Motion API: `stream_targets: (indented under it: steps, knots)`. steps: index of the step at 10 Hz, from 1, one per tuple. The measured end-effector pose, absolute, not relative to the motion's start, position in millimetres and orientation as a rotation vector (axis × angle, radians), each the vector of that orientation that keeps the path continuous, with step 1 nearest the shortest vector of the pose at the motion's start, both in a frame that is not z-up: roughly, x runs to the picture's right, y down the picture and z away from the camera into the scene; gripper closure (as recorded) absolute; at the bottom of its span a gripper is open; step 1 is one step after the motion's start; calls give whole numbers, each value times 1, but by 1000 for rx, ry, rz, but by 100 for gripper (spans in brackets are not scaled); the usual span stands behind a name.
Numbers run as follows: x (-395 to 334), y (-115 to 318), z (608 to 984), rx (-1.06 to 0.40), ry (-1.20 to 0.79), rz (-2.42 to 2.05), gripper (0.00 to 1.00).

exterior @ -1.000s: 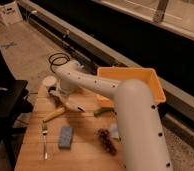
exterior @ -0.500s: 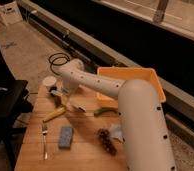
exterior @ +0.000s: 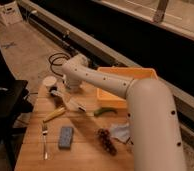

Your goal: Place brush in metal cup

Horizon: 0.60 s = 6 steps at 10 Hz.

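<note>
The gripper [exterior: 65, 95], finger state impossible to tell, hovers over the metal cup [exterior: 55, 93]; the brush [exterior: 76, 106] lies just right.

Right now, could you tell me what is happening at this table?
The robot's arm reaches across the wooden table to its far left corner, where its tool hovers by the metal cup and the white cup. The gripper's white finger slants out beside the metal cup, over the table. A fork, blue sponge, grapes and a yellow bin sit around.
</note>
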<state>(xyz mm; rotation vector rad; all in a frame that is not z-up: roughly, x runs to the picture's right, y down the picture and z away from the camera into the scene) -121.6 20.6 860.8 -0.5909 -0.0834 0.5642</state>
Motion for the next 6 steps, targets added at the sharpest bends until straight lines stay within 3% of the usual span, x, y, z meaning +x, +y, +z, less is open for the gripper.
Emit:
stream_targets:
  steps: [6]
  knots:
    - [-93,4,850,-548,-63,597,37]
